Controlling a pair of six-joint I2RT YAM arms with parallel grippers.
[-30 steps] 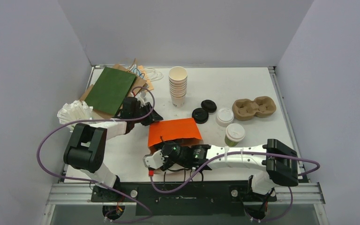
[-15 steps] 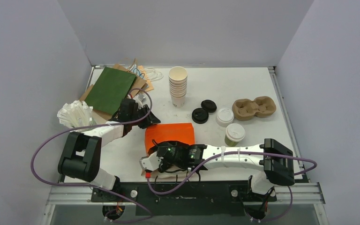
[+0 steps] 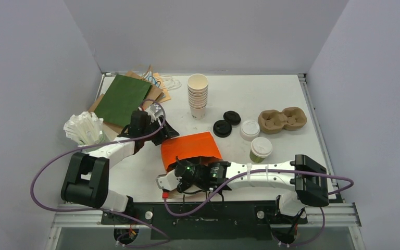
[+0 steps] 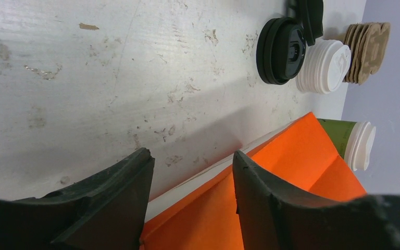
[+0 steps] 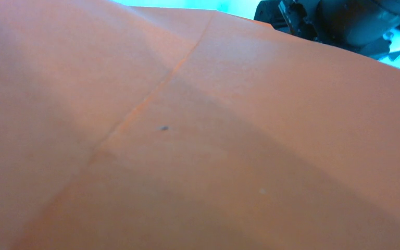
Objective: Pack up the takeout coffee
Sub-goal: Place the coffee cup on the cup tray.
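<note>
The left gripper (image 4: 191,156) is seen with its fingers (image 4: 109,203) spread, and the far left corner of the orange bag (image 3: 190,148) is seen between them. The right gripper (image 3: 169,180) is placed at the near mouth of this bag. Whether it is spread or pressed together cannot be told, as only orange paper is shown by its camera. The takeout coffee (image 3: 261,148), closed with a white lid, is standing upright on the table (image 3: 271,94), just right of the bag and outside it.
</note>
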